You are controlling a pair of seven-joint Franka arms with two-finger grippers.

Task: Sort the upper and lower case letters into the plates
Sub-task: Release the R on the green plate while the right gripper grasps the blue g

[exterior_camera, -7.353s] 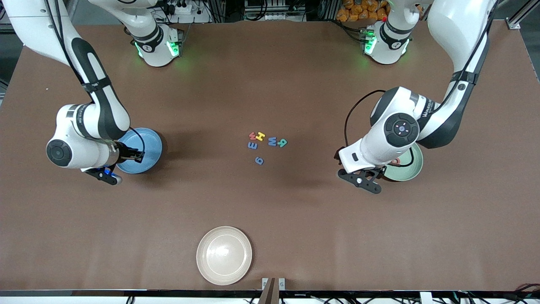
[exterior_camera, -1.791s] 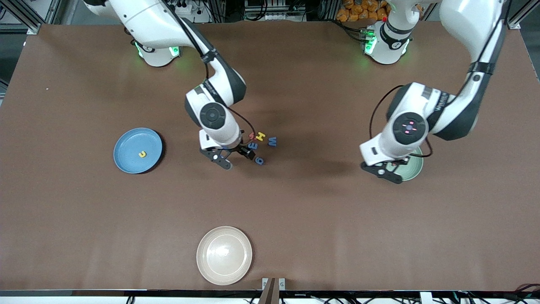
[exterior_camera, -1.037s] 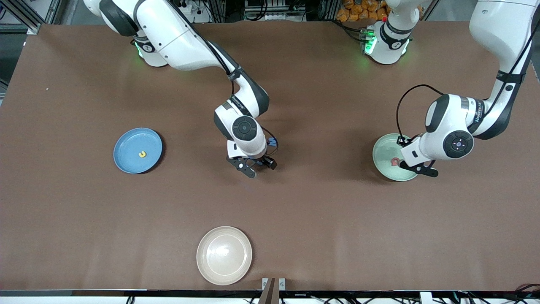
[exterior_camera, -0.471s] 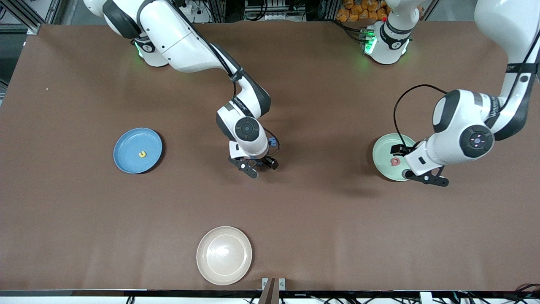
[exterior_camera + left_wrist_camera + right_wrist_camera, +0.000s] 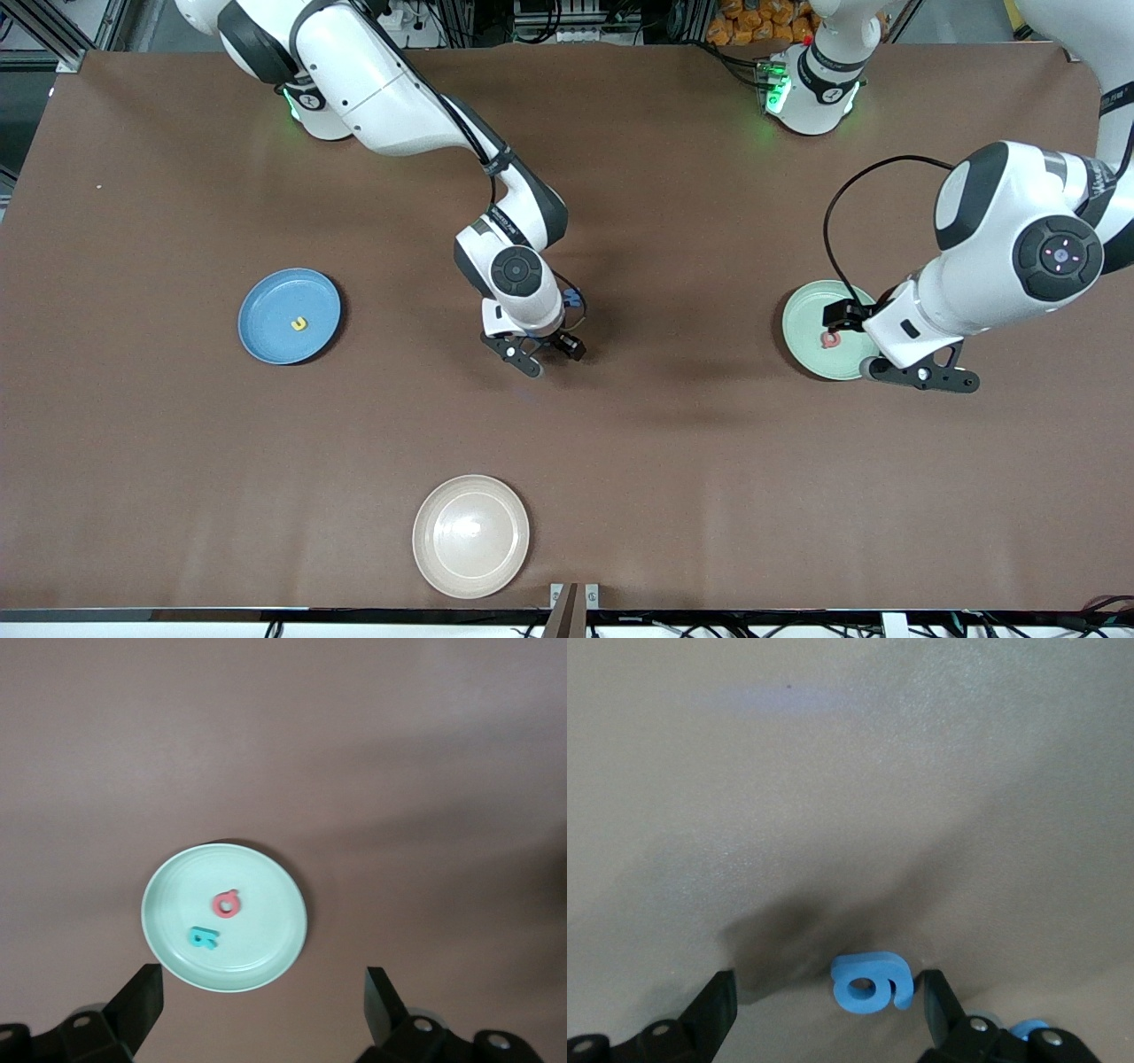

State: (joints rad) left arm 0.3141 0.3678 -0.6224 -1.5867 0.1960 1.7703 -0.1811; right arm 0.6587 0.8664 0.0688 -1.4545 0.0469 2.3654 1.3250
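Front view: brown desk (image 5: 177, 443), with a blue plate (image 5: 266, 337) toward the right arm's end holding a yellow letter (image 5: 300, 324). Pale mint green plate (image 5: 802, 328) toward the left arm's end, carrying a red letter (image 5: 829, 339). Cream-white plate (image 5: 470, 535) nearest the camera, empty. Right end effector (image 5: 540, 353) low at the middle of the desk, a scrap of blue letter (image 5: 576, 301) peeping out beside its wrist. Left end effector (image 5: 873, 341) raised over the mint green plate's edge.

Left wrist view: looking straight down on the mint green plate (image 5: 266, 948), with the red ring-shaped letter (image 5: 226, 903) and a teal letter (image 5: 204, 938) lying side by side in it, apart. Left end effector (image 5: 263, 1001) released, both fingers (image 5: 140, 1003) spread wide, nothing between them.

Right wrist view: right end effector (image 5: 827, 1008) released, fingers (image 5: 716, 1008) spread to either side of a blue letter shaped like a 6 or a lowercase g (image 5: 873, 982), which lies flat on the desk (image 5: 850, 771) nearer one finger; touching or not, cannot tell. Second blue letter (image 5: 1029, 1028) partly visible by the finger's base.
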